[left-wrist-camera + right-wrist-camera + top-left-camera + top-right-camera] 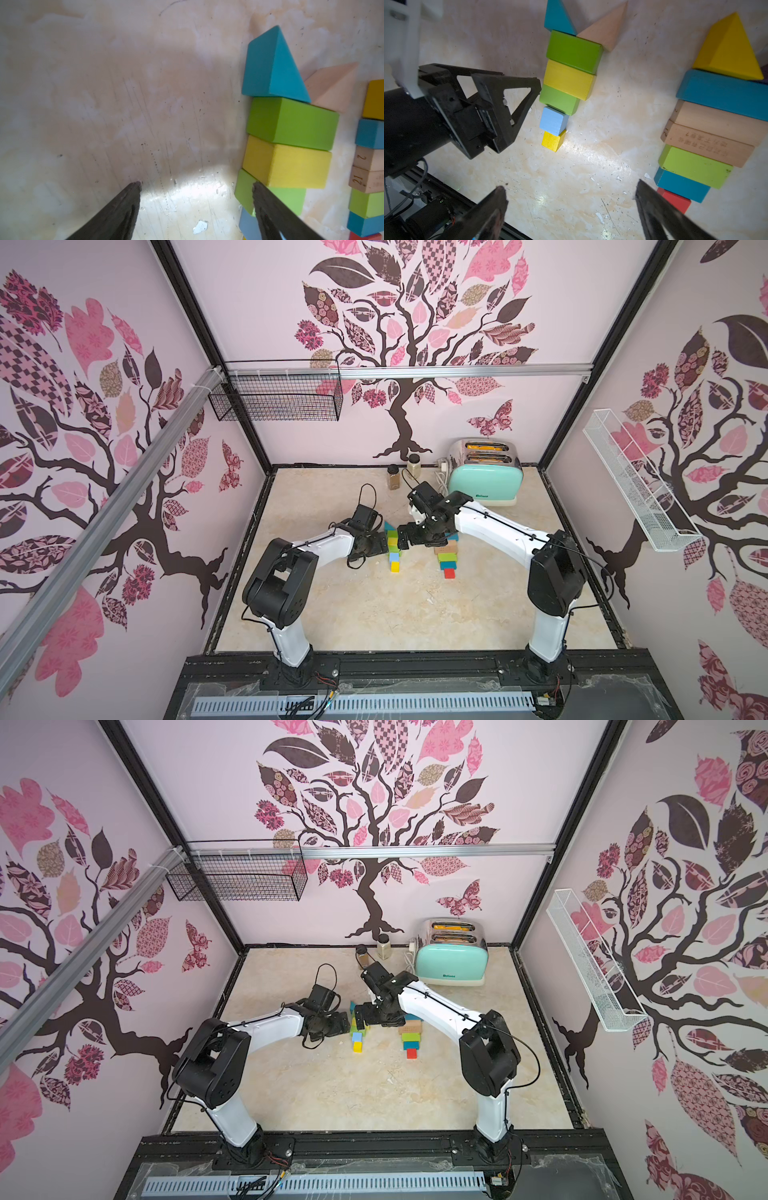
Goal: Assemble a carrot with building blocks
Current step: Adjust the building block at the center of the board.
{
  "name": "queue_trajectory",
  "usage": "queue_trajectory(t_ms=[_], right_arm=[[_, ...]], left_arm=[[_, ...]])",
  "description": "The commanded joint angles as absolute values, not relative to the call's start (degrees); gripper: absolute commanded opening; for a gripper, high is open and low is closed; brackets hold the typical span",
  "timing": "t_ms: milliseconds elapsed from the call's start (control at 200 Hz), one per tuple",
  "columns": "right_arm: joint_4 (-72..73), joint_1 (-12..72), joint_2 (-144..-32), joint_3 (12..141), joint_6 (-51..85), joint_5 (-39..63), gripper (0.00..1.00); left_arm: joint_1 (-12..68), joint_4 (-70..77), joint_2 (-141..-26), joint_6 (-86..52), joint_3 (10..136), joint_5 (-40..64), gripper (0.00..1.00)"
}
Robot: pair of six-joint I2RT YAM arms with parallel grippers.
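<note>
Our left tool (196,185) is spread wide, holding nothing, one finger (266,207) just beside the green brick (291,197); looks set to nudge that row straight. Right tool (569,189) gapes empty too. Slim carrot (569,79) and fat carrot (716,95) lie flat on the counter (591,166), tapering to cubes (552,141), wedges (729,47) as leaves.

On the scuffed beige counter (374,614) a left block row (395,558) and a right block row (447,559) are laid flat, apart; two jars (393,477) and a toaster (486,475) are stood at the back
</note>
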State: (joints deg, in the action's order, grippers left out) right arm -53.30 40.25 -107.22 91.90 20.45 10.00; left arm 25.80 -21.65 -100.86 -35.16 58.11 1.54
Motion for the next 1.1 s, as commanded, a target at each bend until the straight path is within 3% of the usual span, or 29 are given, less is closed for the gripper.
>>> queue_trajectory(t_ms=[0,1095], right_arm=[[-52.79,39.92,-108.15,91.84,19.95,10.28,0.99],[-52.65,39.75,-109.42,91.92,19.27,10.2,0.99]], left_arm=[[25.74,-27.27,-101.94,-36.02,56.24,0.1,0.89],[26.57,-28.91,-105.59,-31.64,58.41,6.68,0.87]])
